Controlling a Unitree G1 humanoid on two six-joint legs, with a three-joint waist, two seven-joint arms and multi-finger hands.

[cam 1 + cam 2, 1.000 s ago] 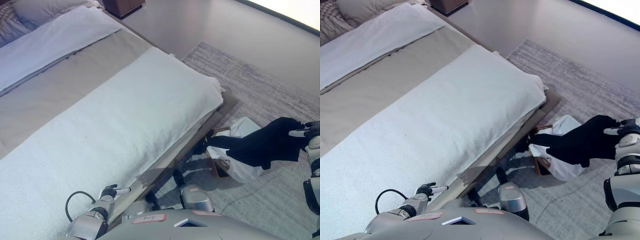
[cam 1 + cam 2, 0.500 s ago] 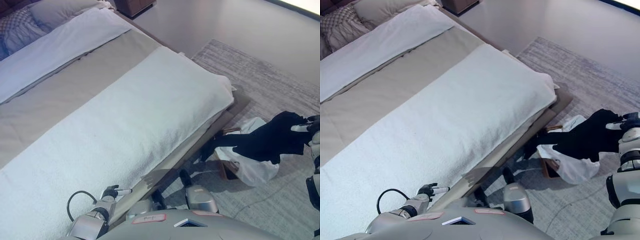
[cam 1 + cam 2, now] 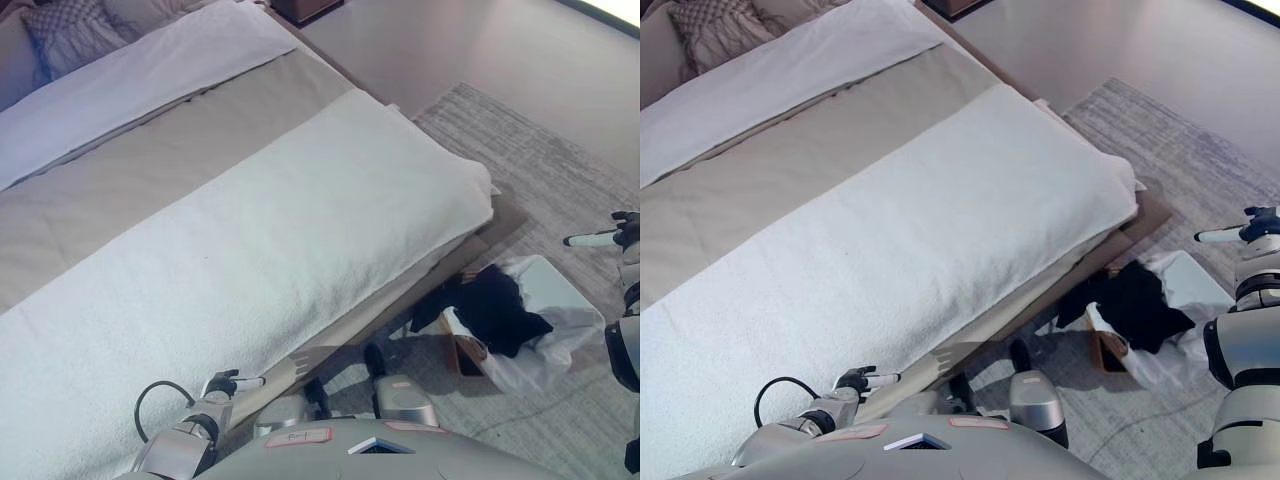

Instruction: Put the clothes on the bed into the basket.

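A black garment (image 3: 492, 308) lies slumped in the basket (image 3: 565, 300), a white-lined one on the rug at the bed's foot corner, with one end trailing over the near rim toward the bed. My right hand (image 3: 612, 236) hovers at the right edge, above and right of the basket, open, holding nothing. Low down by the bed's near edge, my left hand (image 3: 226, 384) rests idle with fingers relaxed. The bed (image 3: 280, 230) shows only its white blanket, a beige cover and pillows.
A grey rug (image 3: 520, 150) lies under the basket, with bare floor beyond it. The bed's wooden frame (image 3: 440, 265) runs just left of the basket. Pillows (image 3: 70, 25) sit at the far head end, and a dark nightstand (image 3: 310, 8) stands behind.
My right hand let go of the black garment, which dropped into the basket; the hand now stands open and empty off to the side. The view has also shifted. The left hand has not moved.
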